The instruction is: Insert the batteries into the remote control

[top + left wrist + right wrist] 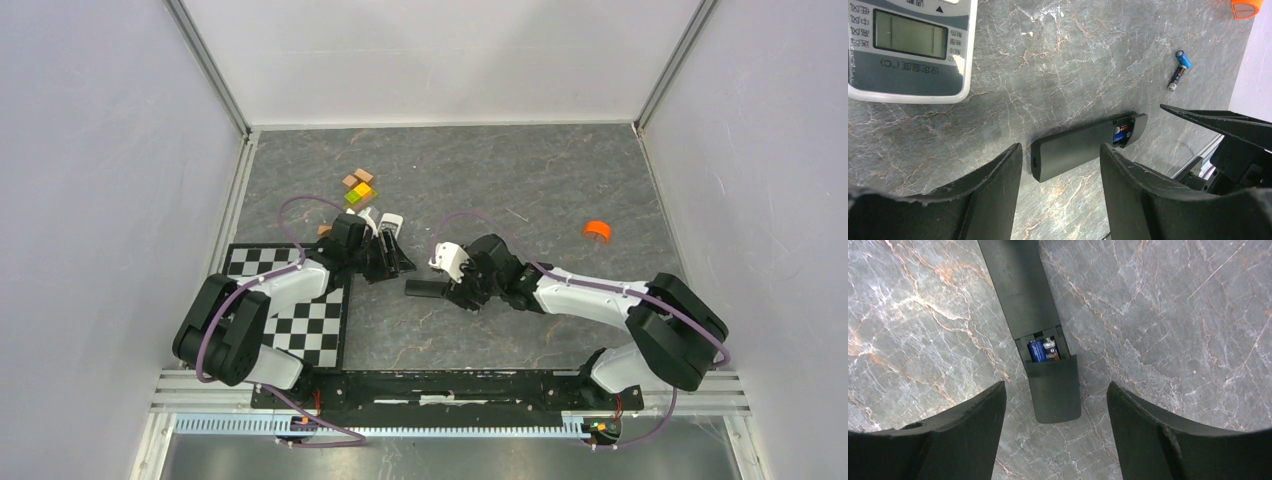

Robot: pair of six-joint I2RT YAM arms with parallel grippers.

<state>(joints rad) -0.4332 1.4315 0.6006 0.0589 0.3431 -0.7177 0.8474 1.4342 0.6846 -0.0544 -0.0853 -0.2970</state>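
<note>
Right gripper (1055,387): jaws spread wide, holding nothing. Its fingers (973,430) stand either side of the cover end of the black remote (1020,295), clear of it. The arm reaches low across the table (540,170) toward the centre.
Left gripper (1060,150): partly open, empty, pointed at the same remote.
Black remote: flat near table centre, cover (1054,390) slid partly off, blue battery (1036,350) seated in the compartment.
Loose batteries (1179,70): on the table beyond it, touching.
White remote (908,50): display up, near the left gripper.
</note>
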